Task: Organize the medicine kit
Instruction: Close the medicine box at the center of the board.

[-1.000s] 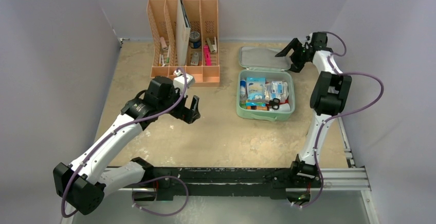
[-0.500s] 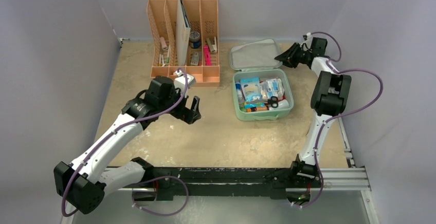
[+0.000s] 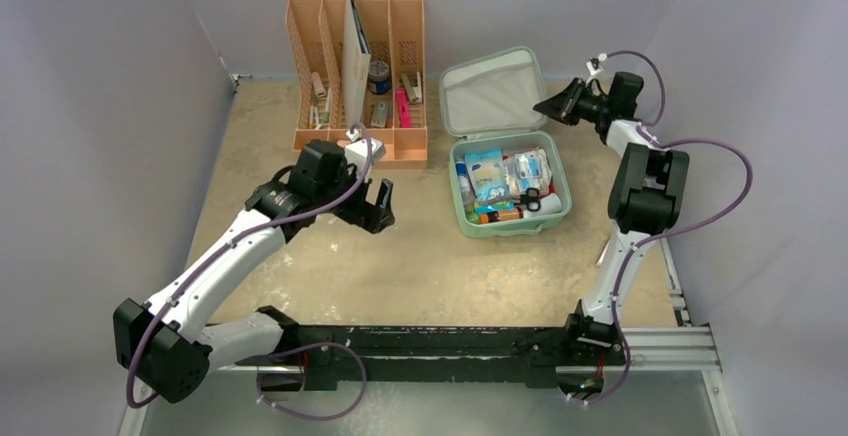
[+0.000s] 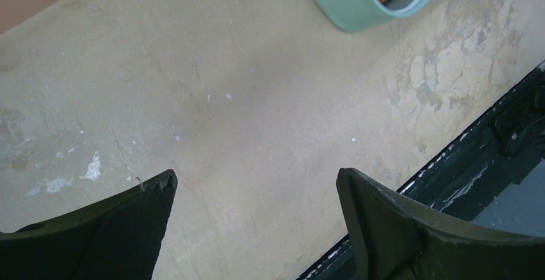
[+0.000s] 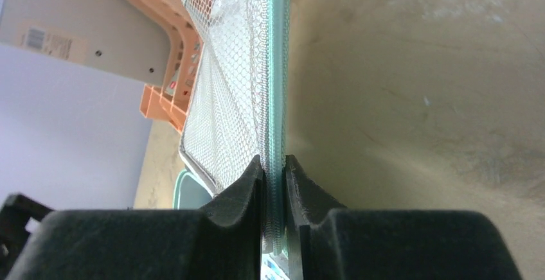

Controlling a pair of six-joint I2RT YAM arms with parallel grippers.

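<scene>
The medicine kit (image 3: 468, 218), a mint-green case, lies open at the right of the table and is packed with small boxes, tubes and scissors. Its lid (image 3: 490, 94) stands raised at a slant, pale lining toward the camera. My right gripper (image 3: 550, 107) is shut on the lid's right edge. In the right wrist view the fingertips (image 5: 248, 180) pinch the green rim (image 5: 278, 68) beside the mesh pocket (image 5: 234, 74). To the left of the kit, my left gripper (image 3: 376, 204) hangs open over bare table; its wrist view shows the jaws (image 4: 255, 177) wide apart and the kit's corner (image 4: 347, 7).
A peach-orange slotted organizer (image 3: 357, 146) with a white folder and small items stands at the back, left of the lid. A dark rail (image 3: 450, 341) runs along the near edge, also seen as a dark rail (image 4: 508, 126) in the left wrist view. Grey walls close in on three sides.
The right gripper closed on the lid's edge and lifted the lid from flat on the table to a raised slant. The kit slid a little left. The left arm shifted slightly forward.
</scene>
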